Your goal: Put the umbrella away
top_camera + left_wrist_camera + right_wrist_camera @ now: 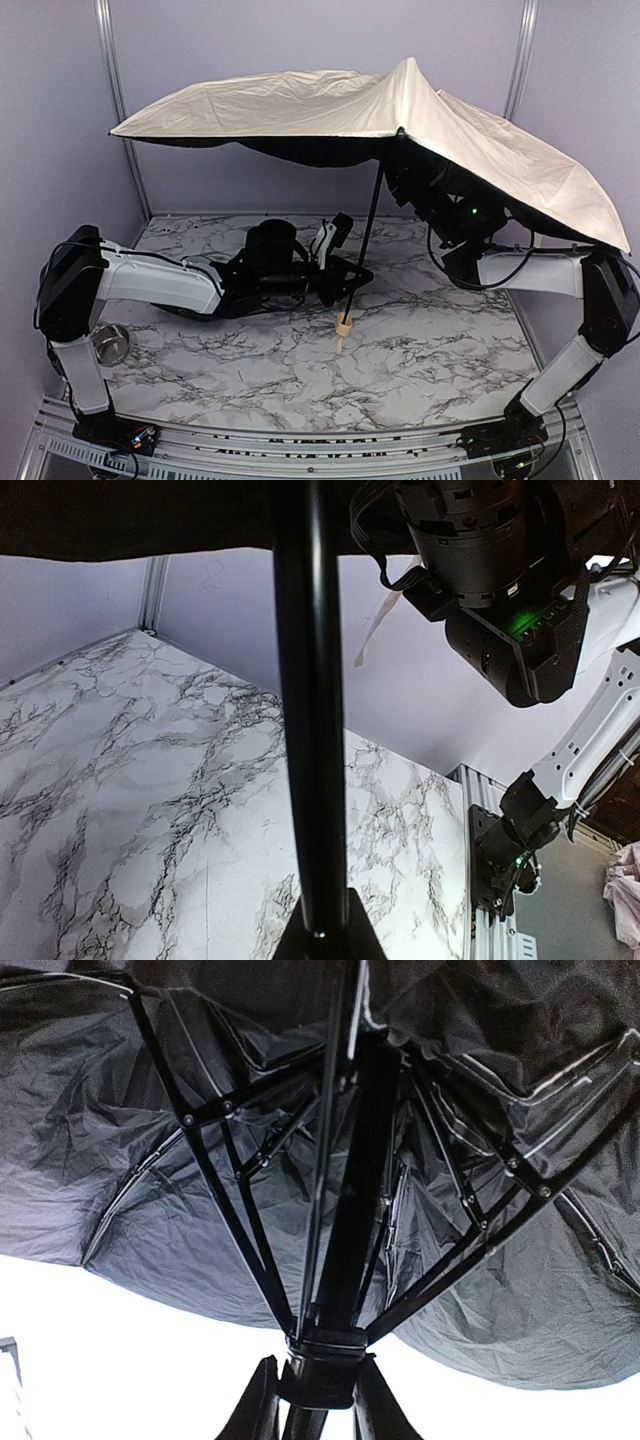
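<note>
The umbrella [330,105] stands open over the table, cream-beige outside, black inside. Its thin black shaft [366,240] slants down to the small tan handle [344,325], which hangs just above the marble top. My left gripper [350,283] is shut on the lower shaft [310,730], just above the handle. My right gripper [405,180] is under the canopy, shut on the black sliding collar [325,1365] where the ribs [225,1210] meet the shaft. The black lining [150,1160] fills the right wrist view.
A small metal bowl [110,345] sits at the left beside my left arm. The canopy's right edge [600,225] droops over my right arm. Purple walls with metal posts [118,110] enclose the back and sides of the marble table [400,370].
</note>
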Controlling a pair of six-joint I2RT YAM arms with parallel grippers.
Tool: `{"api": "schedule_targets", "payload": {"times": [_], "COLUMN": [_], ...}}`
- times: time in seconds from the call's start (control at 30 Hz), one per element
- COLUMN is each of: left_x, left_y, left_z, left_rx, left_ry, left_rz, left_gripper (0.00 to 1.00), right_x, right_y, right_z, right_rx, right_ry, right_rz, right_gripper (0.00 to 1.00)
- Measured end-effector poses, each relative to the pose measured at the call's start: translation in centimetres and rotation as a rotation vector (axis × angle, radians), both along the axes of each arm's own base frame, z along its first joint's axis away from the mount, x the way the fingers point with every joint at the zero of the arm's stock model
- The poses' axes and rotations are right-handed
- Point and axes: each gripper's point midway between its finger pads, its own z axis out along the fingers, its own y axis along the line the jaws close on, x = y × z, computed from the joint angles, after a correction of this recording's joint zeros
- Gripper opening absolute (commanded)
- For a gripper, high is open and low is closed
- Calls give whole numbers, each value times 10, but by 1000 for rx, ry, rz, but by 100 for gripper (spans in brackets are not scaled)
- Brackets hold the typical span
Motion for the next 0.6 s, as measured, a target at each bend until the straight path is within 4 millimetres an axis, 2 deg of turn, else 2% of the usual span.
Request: {"api": "schedule_targets", "payload": {"times": [0.13, 0.37, 0.5, 0.53, 0.6], "left_x": [4, 4, 8, 16, 40], "left_y": [0, -1, 1, 1, 7], "left_z": [2, -4, -2, 13, 58], "left_rx": [3, 19, 10, -31, -140], "left_ry": [-10, -10, -10, -30, -78], "left_rz": [4, -7, 5, 29, 92], "left_gripper": [0, 0, 0, 0, 0], "right_x": [-3, -3, -3, -7, -23], "right_y": [3, -2, 3, 11, 35], "right_z": [-4, -13, -24, -35, -67], "right_rx": [-8, -4, -25, -55, -126], "right_ry": [-2, 9, 27, 47, 87], "right_rz": [-23, -50, -35, -2, 89], "right_gripper": [9, 9, 9, 9, 9]}}
